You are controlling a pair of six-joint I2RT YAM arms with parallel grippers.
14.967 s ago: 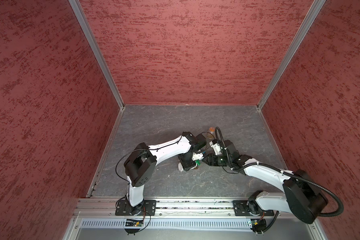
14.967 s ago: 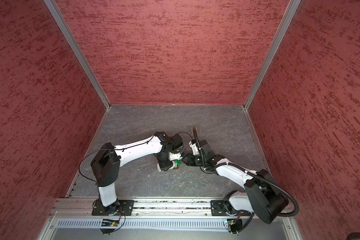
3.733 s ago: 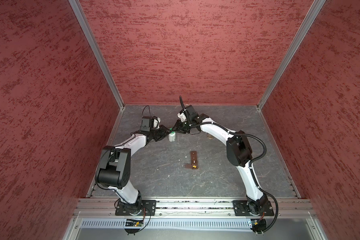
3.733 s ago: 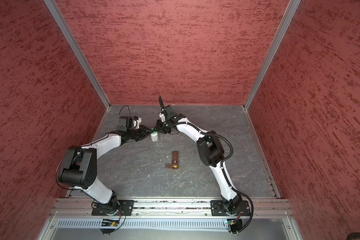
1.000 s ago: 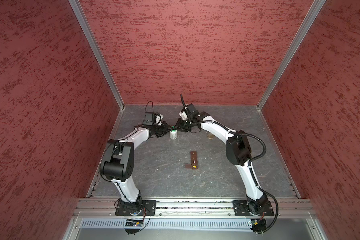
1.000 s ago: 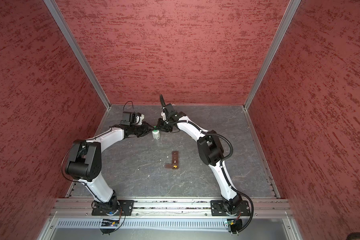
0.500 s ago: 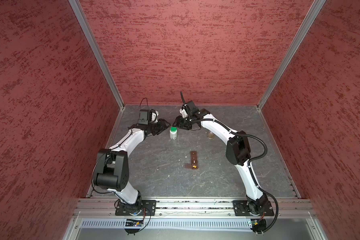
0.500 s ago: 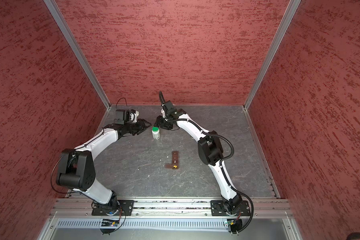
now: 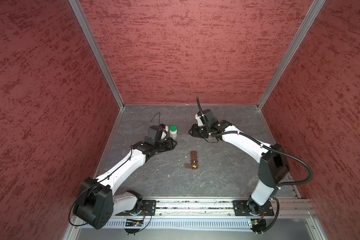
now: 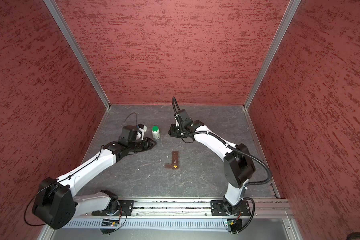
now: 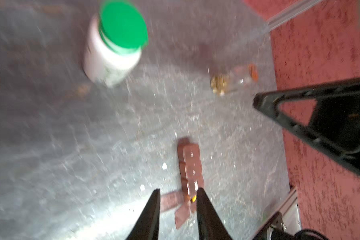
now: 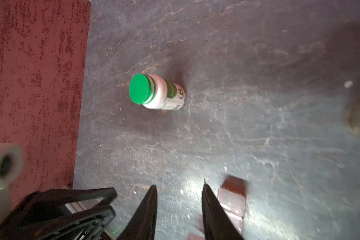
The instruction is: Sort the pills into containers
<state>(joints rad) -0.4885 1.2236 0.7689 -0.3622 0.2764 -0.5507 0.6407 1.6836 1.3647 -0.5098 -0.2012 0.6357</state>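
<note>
Label on green-capped bottle (image 12: 157, 92) too blurred to read; yellow pill (image 9: 194, 166) in brown organizer (image 9: 193, 159); left tool (image 11: 178, 190), right tool (image 12: 179, 185) slightly apart, empty.

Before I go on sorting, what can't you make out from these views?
- Clear bottle: motion-blurred in the left wrist view; the right arm largely covers it in both top views.
- Pill organizer compartments: too small in both top views, blurred in the wrist views.
- Green-capped bottle: opaque, contents hidden.
- White specks: too small to tell whether they are pills.

Upright capped bottle (image 9: 173, 132) — organizer (image 9: 194, 160) apparently open
</note>
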